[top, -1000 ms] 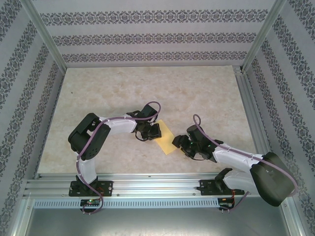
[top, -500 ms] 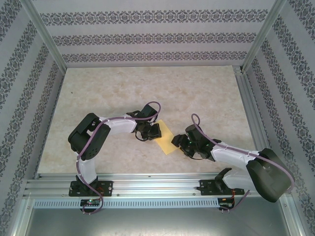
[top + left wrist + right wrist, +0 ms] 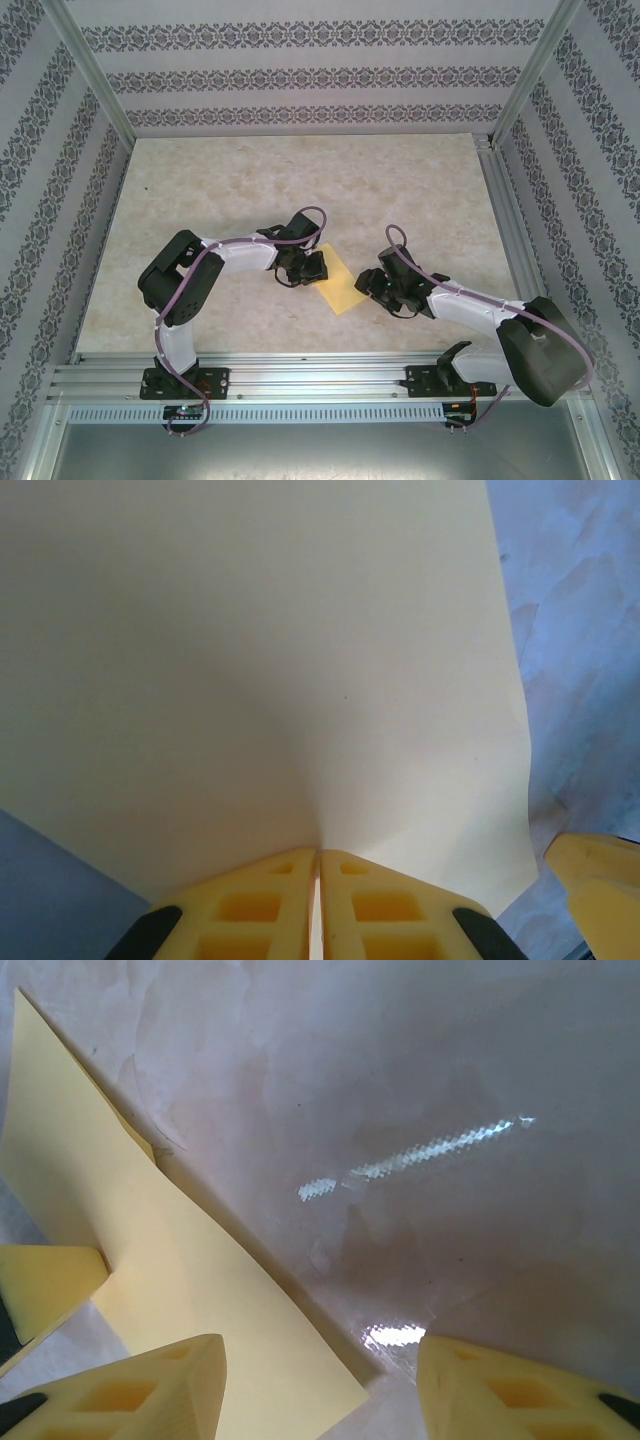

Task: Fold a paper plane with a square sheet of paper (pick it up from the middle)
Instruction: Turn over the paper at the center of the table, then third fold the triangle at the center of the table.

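My left gripper [image 3: 310, 271] has its fingers pinched shut on the upper-left edge of the thin yellow square sheet of paper [image 3: 338, 288] in the middle of the top view. My right gripper [image 3: 371, 285] sits just right of it, fingers apart and holding nothing. In its wrist view the paper lies to the lower left, its long side running upper left to lower right.

A pale, marbled beige desk [image 3: 300, 180] forms the floor of a box-like booth. It is closed in by a back wall [image 3: 310, 75], a left wall [image 3: 45, 220] and a right wall [image 3: 595, 170], all papered in white with bands of dark floral ornament. Bare aluminium posts [image 3: 88, 75] run up the corners, slotted aluminium rails [image 3: 300, 372] cross the near edge, and the glossy desk top throws back bright streaks of light [image 3: 430, 1148]
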Tool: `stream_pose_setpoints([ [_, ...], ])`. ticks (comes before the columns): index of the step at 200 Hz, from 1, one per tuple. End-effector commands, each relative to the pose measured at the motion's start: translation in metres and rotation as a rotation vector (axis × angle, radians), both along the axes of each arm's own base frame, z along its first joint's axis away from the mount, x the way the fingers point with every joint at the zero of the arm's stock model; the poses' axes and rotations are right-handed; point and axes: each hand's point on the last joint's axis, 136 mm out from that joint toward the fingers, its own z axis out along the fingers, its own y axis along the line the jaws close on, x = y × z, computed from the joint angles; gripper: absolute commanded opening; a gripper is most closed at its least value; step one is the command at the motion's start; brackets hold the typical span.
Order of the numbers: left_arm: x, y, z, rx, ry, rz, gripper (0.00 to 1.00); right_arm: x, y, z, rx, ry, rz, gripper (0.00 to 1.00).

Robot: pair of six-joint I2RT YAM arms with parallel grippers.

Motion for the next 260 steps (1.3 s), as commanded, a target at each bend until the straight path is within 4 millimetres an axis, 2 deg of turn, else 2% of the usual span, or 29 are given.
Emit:
stream_pose_setpoints([
  [1, -0.006, 0.005, -0.001, 0.024, -0.006, -0.015, 0.13, 0.011, 0.018, 0.011, 0.076, -0.057, 0.044, 0.52],
  [136, -0.005, 0.004, 0.001, 0.021, -0.005, -0.018, 0.13, 0.005, 0.034, 0.014, 0.099, -0.043, 0.102, 0.45],
  [184, -0.003, 0.002, 0.001, 0.02, -0.006, -0.016, 0.13, 0.004, 0.03, 0.016, 0.073, -0.036, 0.104, 0.42],
  [218, -0.003, 0.002, 0.002, 0.019, -0.007, -0.017, 0.13, 0.002, 0.029, 0.01, 0.066, -0.021, 0.108, 0.43],
  [260, -0.003, 0.002, 0.003, 0.019, -0.006, -0.018, 0.13, 0.011, 0.036, 0.027, 0.135, -0.083, 0.086, 0.44],
])
